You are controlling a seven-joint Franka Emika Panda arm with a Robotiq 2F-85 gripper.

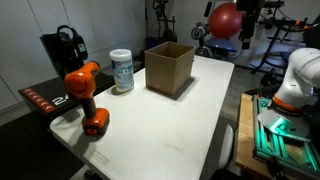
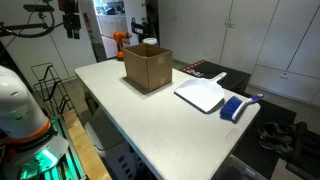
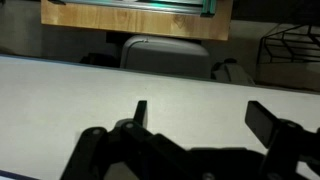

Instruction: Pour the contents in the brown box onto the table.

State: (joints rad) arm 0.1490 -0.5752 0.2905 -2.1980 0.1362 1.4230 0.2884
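Gripper (image 3: 200, 122) first, right up against the wrist camera. Its two dark fingers (image 3: 140, 112) stand wide apart with nothing between them, hanging over bare white table (image 3: 60, 85). The brown box does not appear in this view at all.

Now the exterior views. The brown box (image 1: 169, 68) stands upright on the white top, open side up, set in from the edges. It is plain tan cardboard, roughly cubic, with no lid. Its inner walls catch the light, but what lies at its bottom is hidden from both angles.

Just beside the box stands a white canister (image 1: 122, 71) with a blue label, shorter than the box and not touching it. Past the canister, further from the box, an orange-and-black drill (image 1: 84, 92) sits upright near the table's edge. A black side surface (image 1: 38, 100) with red marks lies beyond the drill, and a black machine (image 1: 62, 48) stands behind the canister. The robot's white arm (image 1: 300, 78) is off the table, well apart from the box.

From the opposite side the box (image 2: 147, 68) hides all but the canister's lid, and most of the drill (image 2: 120, 42) peeks out behind it. That view alone shows a white dustpan (image 2: 202, 96) near the box and a blue-and-white object (image 2: 236, 108) just beyond the dustpan.
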